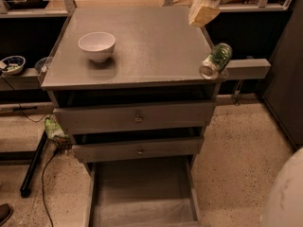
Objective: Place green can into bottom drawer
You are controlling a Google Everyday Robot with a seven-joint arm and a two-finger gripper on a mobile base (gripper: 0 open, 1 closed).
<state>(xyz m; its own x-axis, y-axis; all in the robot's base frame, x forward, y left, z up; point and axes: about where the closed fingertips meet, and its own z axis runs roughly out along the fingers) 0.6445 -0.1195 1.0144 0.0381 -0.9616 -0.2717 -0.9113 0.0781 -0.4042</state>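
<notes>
The green can [215, 60] is in mid-air by the right front edge of the grey cabinet top [151, 41], one silver end facing me and partly over the edge. The bottom drawer [142, 190] is pulled out at floor level below the cabinet, its flat grey floor bare. My gripper [203, 8] shows as a tan and white piece above the back right corner of the top, behind the can and apart from it. A white rounded part of my arm [286, 195] fills the bottom right corner.
A white bowl [97, 45] stands on the left of the cabinet top. Two shallower drawers with small knobs [138, 118] are slightly open above the bottom drawer. A shelf bar [248, 67] juts out right of the can. Cables and a black stand leg [33, 169] lie on the floor at the left.
</notes>
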